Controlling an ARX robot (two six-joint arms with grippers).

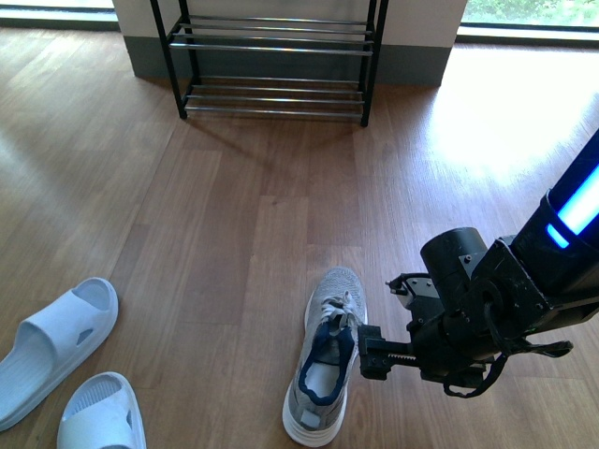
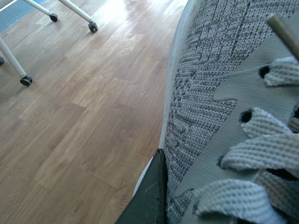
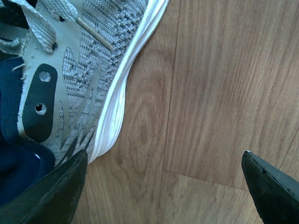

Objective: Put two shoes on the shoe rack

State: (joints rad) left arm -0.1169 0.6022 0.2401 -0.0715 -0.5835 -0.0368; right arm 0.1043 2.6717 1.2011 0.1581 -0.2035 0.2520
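Two dark fingers of the right claw are standing wide apart and holding nothing — bare wooden plank floor is showing between them. The black right arm, with a blue light strip glowing on its upper link, is slanting down from the right. It is folding low at the wrist, so the claw is pointing nearly straight down just above the floor.

One grey knit sneaker with a white sole and dark blue lining is lying flat just beside the claw, toe pointing away from the robot. One finger is hanging at the sneaker's collar edge, while the other is sitting well clear of the sole on its outer side. Whether the near finger is touching the shoe cannot be told.

Two pale blue moulded rubber slide sandals are lying well apart from the claw, to the left of the sneaker. The black-framed shoe rack with silver rod shelves is standing far ahead of the claw.

The left claw's one visible dark finger is lying against a grey knit upper with flat laces — this claw is shut.
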